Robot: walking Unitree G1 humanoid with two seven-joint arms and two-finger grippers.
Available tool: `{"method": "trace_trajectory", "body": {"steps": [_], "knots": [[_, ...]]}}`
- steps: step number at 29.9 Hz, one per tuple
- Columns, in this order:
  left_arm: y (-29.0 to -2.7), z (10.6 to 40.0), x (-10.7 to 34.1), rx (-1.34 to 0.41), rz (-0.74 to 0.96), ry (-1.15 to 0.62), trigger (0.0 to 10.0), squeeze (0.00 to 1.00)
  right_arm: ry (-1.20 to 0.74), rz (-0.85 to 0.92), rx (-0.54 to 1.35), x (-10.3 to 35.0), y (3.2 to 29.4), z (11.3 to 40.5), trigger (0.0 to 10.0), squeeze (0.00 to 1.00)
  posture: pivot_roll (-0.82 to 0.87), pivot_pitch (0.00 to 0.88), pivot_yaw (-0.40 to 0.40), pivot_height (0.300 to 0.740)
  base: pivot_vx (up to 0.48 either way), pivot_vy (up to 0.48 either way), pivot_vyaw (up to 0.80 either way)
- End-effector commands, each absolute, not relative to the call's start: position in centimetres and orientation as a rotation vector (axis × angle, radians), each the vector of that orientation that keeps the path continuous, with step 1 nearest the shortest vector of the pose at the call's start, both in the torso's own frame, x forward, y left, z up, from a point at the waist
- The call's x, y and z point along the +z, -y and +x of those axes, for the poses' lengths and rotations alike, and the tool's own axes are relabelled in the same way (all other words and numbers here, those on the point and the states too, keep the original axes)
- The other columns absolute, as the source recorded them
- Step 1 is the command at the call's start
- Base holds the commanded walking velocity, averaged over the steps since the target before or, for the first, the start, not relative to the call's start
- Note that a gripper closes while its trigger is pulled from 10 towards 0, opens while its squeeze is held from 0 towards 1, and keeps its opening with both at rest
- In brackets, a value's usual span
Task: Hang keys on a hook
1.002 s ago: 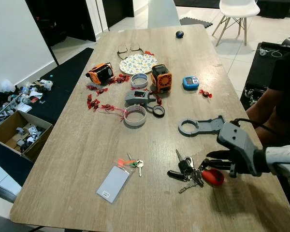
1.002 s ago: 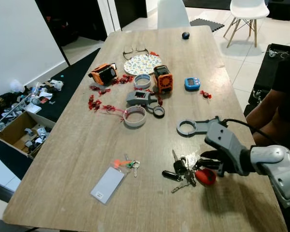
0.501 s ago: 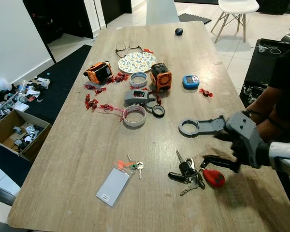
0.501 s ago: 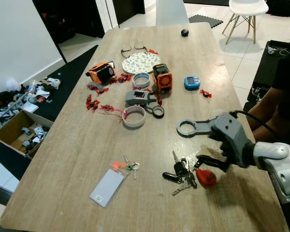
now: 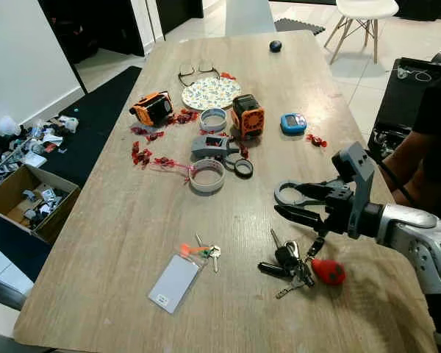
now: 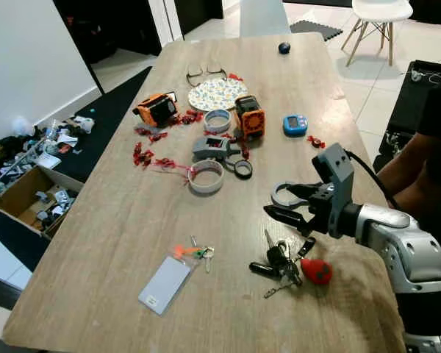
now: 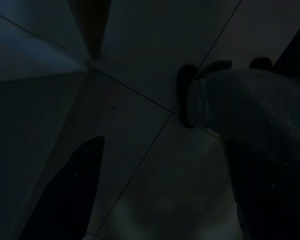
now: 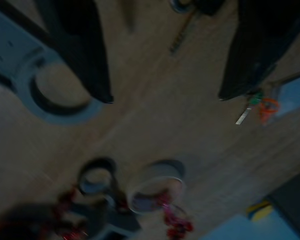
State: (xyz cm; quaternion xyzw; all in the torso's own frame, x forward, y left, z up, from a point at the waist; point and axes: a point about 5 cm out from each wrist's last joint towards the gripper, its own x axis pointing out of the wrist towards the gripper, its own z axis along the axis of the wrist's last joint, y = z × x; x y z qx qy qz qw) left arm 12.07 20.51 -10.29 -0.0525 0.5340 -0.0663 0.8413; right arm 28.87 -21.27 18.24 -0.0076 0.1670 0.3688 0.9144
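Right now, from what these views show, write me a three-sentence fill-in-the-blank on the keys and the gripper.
1. The key bunch lies on the wooden ____.
2. The fob beside the key bunch is coloured ____.
3. The right gripper hangs over the table with its fingers ____, holding nothing.

Missing words: table; red; open

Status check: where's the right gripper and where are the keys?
Right gripper open, empty, hovering above table. Key bunch with red fob lying flat just below it, ungrasped. Grey ring bracket close beside fingers. Left arm idle.
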Motion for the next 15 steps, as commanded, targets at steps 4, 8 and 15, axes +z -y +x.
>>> {"method": "trace_trajectory", "body": {"steps": [4,8,15], "knots": [[-20.6,11.5,-10.5,-0.144,-0.107,-1.145,10.0,0.0,-0.448,-0.018,0.692,17.0,21.6,28.9,0.4,0.0,-0.13,0.11,0.126,0.74,0.0,0.0,0.0],[-20.6,11.5,-10.5,-0.142,-0.111,-1.145,10.0,0.0,-0.514,-0.064,0.687,16.3,21.5,28.4,10.0,0.0,-0.13,0.11,0.126,0.74,0.0,0.0,0.0],[-20.5,11.5,-10.5,-0.143,-0.112,-1.147,10.0,0.0,-0.604,-0.178,0.667,14.8,21.5,28.0,10.0,0.0,-0.13,0.11,0.123,0.74,0.0,0.0,0.0]]}}
